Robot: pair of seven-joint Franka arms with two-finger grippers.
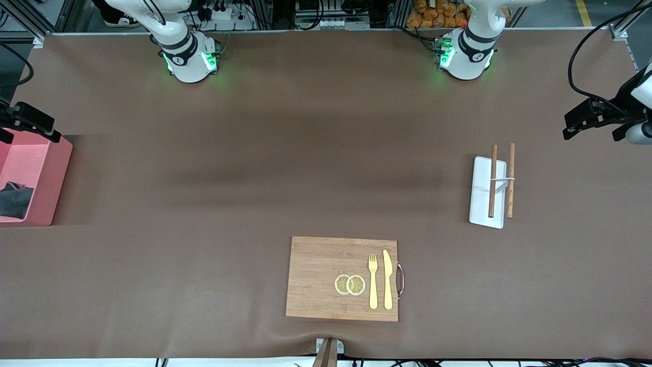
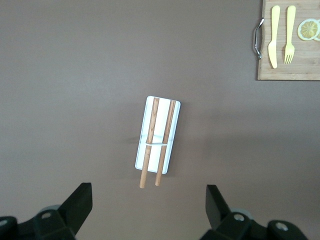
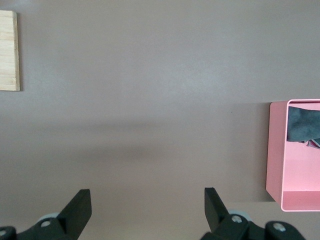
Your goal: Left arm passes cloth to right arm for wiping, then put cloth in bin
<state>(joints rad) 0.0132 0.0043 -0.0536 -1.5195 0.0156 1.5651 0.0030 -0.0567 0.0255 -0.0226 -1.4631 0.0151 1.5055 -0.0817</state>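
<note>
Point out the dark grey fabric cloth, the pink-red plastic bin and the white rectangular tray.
dark grey fabric cloth (image 1: 15, 201), front view, middle of the crumpled fabric.
pink-red plastic bin (image 1: 57, 173), front view, outer side wall.
white rectangular tray (image 1: 481, 196), front view, bare surface beside the sticks.

Pretty clearly a robotics lab, not anyone's kitchen. Two white robot arm bases with glowing green status lights (image 1: 191, 58) are bolted along one edge of a big worktop covered in a plain brown mat (image 1: 254, 178). At that same edge there's an aluminium extrusion frame (image 1: 30, 25), a white power strip (image 1: 221, 12) and loose black cables (image 1: 591, 46). The kitchen stuff looks like staged props: a rectangular bamboo cutting board (image 1: 321, 275) with a yellow plastic fork (image 1: 373, 280), knife (image 1: 387, 279) and fake lemon slices (image 1: 350, 284) lined up neatly.
</note>
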